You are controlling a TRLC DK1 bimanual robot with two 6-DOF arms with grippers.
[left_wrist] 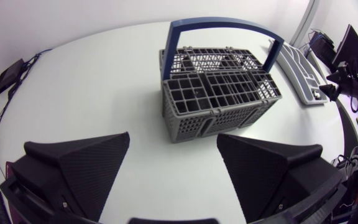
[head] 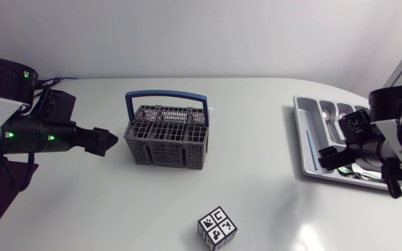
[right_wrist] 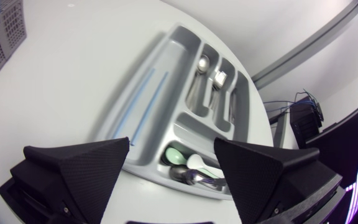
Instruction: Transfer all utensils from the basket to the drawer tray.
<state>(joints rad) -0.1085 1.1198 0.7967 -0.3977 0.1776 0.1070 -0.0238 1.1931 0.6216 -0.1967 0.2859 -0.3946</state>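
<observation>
The grey basket (head: 166,136) with its blue handle (head: 165,95) stands upright mid-bench. The drawer tray (head: 308,136) lies well apart from it, near the bench's right end. A spoon (right_wrist: 202,63) and a fork (right_wrist: 221,77) lie in its narrow compartments. The right gripper (head: 328,155) hangs over the tray, fingers apart. The left gripper (head: 109,141) is level with the basket, fingers apart and holding nothing. A patterned cube (head: 217,228) sits near the front edge.

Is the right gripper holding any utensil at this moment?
No: in the right wrist view the right gripper has its fingers wide apart over the drawer tray, with nothing held between them.
</observation>
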